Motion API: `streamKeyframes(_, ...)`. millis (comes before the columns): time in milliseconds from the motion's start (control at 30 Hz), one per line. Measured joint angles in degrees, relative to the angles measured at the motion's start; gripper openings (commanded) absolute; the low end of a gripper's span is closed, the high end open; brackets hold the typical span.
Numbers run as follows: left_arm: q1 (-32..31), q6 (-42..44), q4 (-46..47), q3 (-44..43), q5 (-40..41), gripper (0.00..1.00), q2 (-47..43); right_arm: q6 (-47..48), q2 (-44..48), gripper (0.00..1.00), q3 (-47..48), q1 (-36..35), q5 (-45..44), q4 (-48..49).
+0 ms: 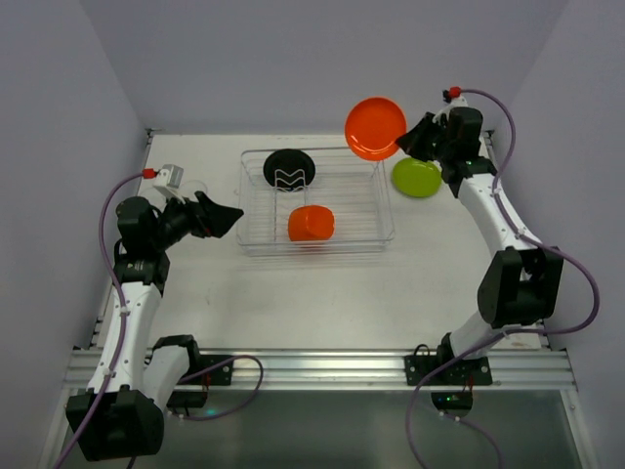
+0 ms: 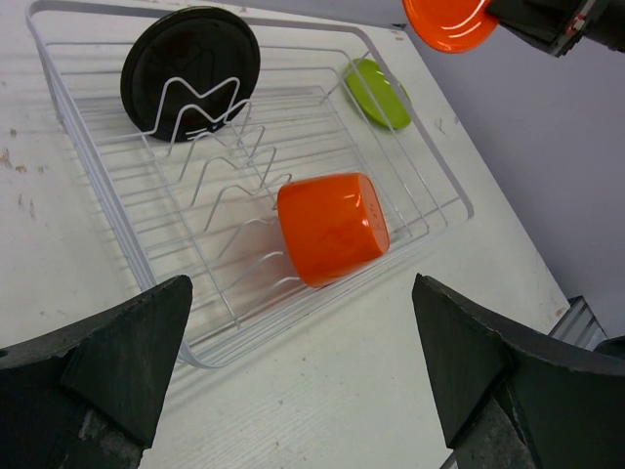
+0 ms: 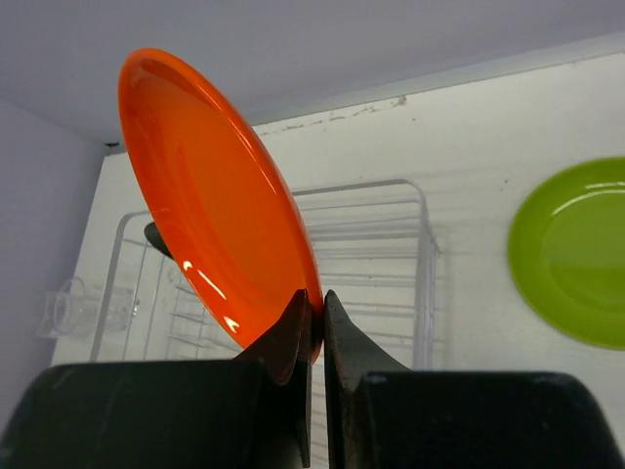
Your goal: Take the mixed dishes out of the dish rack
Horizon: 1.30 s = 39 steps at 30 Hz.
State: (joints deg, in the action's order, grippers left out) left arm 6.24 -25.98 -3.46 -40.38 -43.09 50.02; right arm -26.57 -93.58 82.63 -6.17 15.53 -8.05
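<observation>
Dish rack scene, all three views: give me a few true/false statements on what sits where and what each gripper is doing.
1. The right gripper is shut on the rim of the orange plate, holding it off the table. True.
2. The orange cup stands upright in the dish rack. False: it lies on its side on the rack's wires.
3. The lime green plate is inside the rack. False: it lies flat on the table, outside the rack's right side.
4. The black plate stands on edge at the rack's far end. True.
5. The left gripper grips the orange cup. False: its jaws are wide open and empty, short of the rack.
</observation>
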Motion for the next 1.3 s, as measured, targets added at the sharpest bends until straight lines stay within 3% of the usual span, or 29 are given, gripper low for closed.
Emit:
streamKeyframes(467,0.00,0.00,0.00,0.00,0.00,1.00,0.00,-18.32,1.73,0.00,-18.27,15.76,8.48,10.56)
streamKeyframes(800,0.00,0.00,0.00,0.00,0.00,1.00,0.00,-24.81,-2.47,0.00,-19.43,19.50,11.32,18.03)
streamKeyframes(1300,0.00,0.00,0.00,0.00,0.00,1.00,0.00,-29.00,-13.46,0.00,-17.90,20.20,10.93,20.63)
